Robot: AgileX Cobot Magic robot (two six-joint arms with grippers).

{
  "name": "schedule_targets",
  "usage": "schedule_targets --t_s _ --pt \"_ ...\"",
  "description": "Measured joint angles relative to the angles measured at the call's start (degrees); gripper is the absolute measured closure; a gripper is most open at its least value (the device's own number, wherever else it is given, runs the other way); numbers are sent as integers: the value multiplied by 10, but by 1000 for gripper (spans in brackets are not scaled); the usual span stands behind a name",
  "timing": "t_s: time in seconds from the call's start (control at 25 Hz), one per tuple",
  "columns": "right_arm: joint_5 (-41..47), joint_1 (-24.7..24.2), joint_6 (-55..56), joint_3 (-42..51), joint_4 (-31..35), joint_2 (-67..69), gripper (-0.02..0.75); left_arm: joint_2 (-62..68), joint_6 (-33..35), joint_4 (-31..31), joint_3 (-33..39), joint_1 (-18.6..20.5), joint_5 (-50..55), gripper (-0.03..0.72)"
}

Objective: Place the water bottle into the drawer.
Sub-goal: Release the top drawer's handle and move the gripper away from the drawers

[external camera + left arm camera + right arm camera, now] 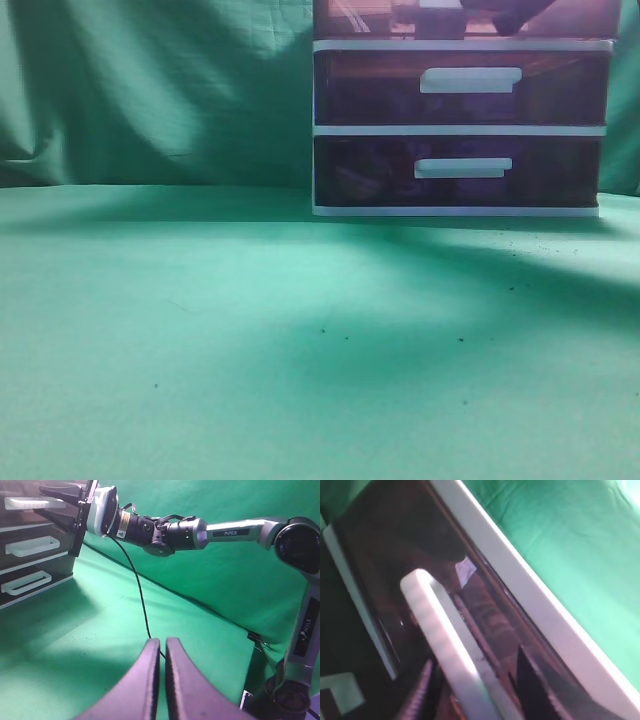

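Note:
No water bottle shows in any view. The drawer (350,20) is the top one of the white-framed unit, cut off by the top edge of the exterior view; it also shows in the left wrist view (20,487). Its white bar handle (445,640) lies between the fingers of my right gripper (475,690), which is open and straddles it. The left wrist view shows that gripper (42,501) at the handle. My left gripper (162,642) is shut and empty, low over the green table.
Two lower drawers (460,88) (460,170) sit below it, closed. The right arm (225,530) stretches across above the table, and its black cable (140,595) hangs down to the cloth. The arm's base (295,680) stands at the right.

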Motion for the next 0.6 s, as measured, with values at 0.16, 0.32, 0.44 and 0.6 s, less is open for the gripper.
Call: schedule_targets --t_s 0.16,0.32,0.44,0.6 --pt "0 -4 62 -6 -43 0 374 0 1 0 0 0 0 688" --pt "9 -9 145 -12 -103 -5 374 0 1 0 0 0 0 688" --pt "30 -9 199 -12 -143 -18 374 0 1 0 0 0 0 688" --pt "69 -11 269 -12 -201 -37 374 0 1 0 0 0 0 688"
